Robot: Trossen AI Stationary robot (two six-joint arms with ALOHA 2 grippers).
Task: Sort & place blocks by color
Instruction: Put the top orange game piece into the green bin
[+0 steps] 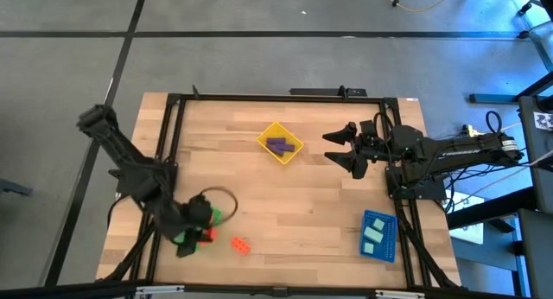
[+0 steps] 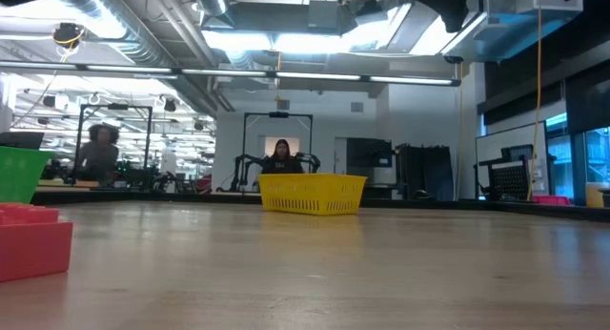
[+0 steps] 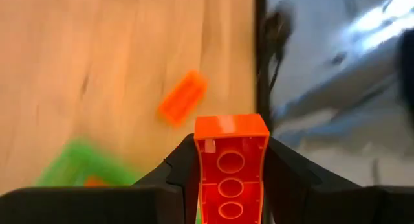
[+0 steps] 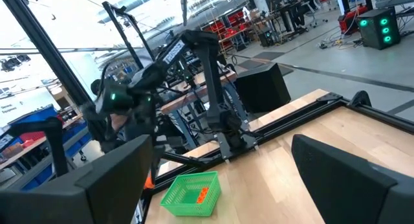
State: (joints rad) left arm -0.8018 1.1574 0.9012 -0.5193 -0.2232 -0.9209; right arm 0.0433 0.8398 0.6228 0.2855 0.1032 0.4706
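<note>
Low view: wooden table (image 2: 381,263) bears yellow tray (image 2: 312,194); workshop behind.

The table (image 1: 285,204) is pale wood, smooth and matt. The orange brick (image 3: 231,166) looks like glossy plastic. The yellow tray (image 2: 312,194) is meshed plastic.

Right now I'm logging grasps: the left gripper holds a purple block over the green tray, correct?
Not purple. The left gripper holds an orange block, as the left wrist view shows; the high view puts it over the green tray.
</note>
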